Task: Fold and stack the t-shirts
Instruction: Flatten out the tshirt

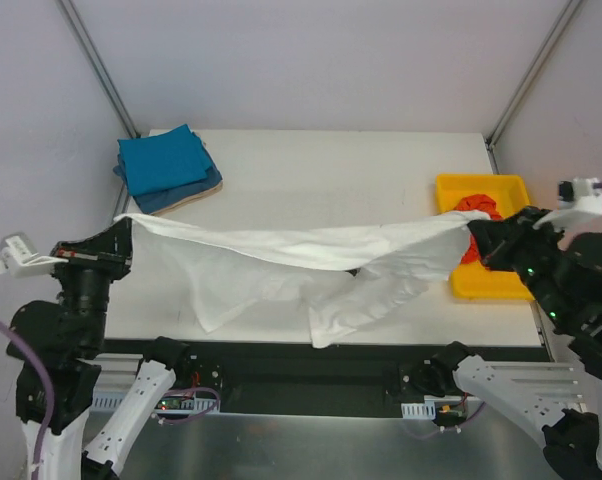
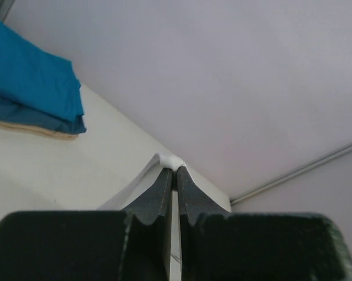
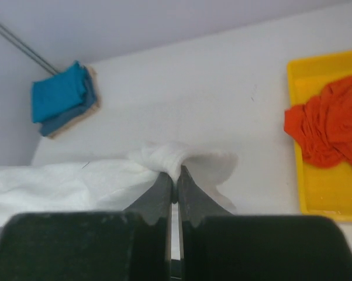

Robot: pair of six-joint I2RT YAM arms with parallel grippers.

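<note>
Top external view: white t-shirt (image 1: 281,255) strung above the pale worktop (image 1: 331,170), left gripper (image 1: 129,243) and right gripper (image 1: 473,237) each pinched tight on an end; teal shirts (image 1: 166,165), perhaps tan beneath, stacked at the far-left corner; grey walls (image 1: 311,60) surround.

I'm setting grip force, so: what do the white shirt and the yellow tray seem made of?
White shirt: soft, thin, matte cloth, perhaps cotton; it sags and wrinkles where it hangs stretched. Yellow tray: rigid plastic by the look, smooth finish; straight raised rim, even colour.
</note>
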